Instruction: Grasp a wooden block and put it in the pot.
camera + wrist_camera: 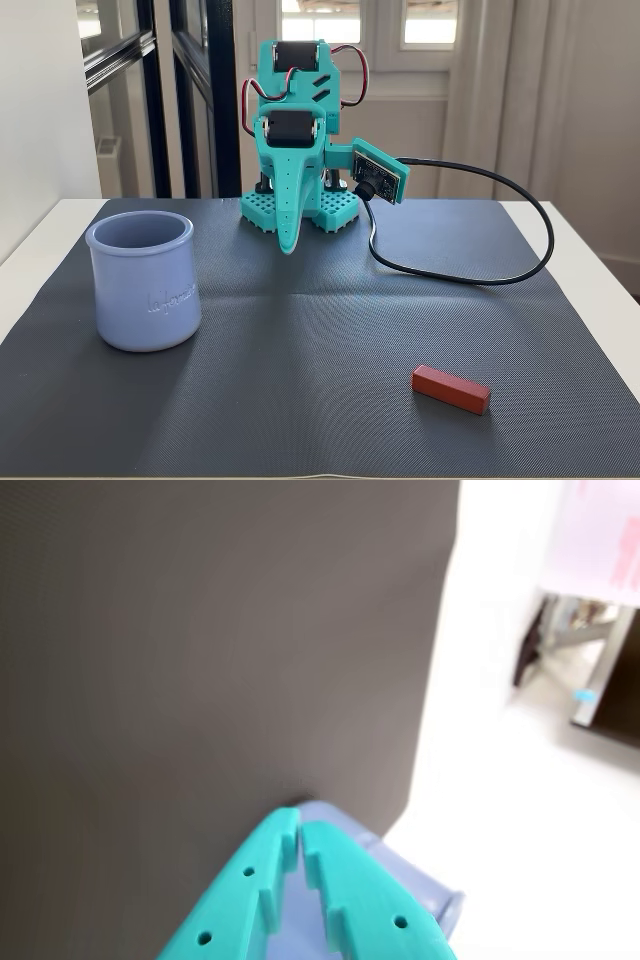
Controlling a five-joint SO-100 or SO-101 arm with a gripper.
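Observation:
The wooden block [451,389], a small red-brown bar, lies flat on the dark mat at the front right in the fixed view. It is out of the wrist view. The lavender-blue pot [143,285] stands upright at the mat's left. The wrist view shows a lavender-blue part of it [420,890], mostly hidden behind the fingers. My teal gripper [288,247] hangs tip-down at the back of the mat by the arm's base, far from both. Its jaws are together and hold nothing, as the wrist view shows [299,822].
A black cable [480,275] loops over the mat's back right from the wrist camera [380,178]. The dark mat [330,340] lies on a white table [610,270]. A wall and windows stand behind the arm's base [300,210].

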